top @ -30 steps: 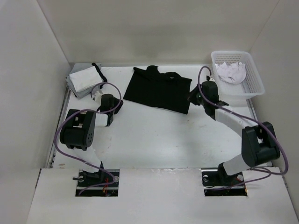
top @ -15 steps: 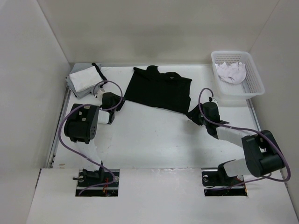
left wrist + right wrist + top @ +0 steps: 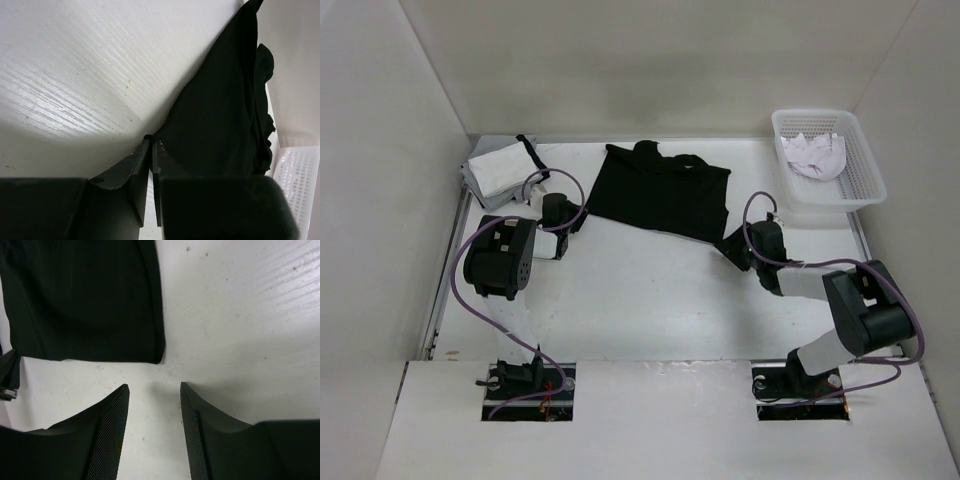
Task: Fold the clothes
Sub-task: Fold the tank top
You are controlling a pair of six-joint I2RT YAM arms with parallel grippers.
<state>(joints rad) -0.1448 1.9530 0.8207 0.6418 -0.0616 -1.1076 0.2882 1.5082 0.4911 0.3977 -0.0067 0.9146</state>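
Left gripper [image 3: 151, 142] nips the thin, floppy tank top [image 3: 660, 192] by a corner; right gripper [image 3: 154, 388] gapes just off the next corner, likely the best hold.

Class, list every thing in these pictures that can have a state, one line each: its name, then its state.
black tank top: spread flat on the table, its near left corner pinched
left gripper: jaws closed on the tank top's corner
right gripper: jaws open, empty, just short of the tank top's other near corner
grey-and-white garment stack: folded, piled
white basket: upright
white garment: crumpled inside the basket
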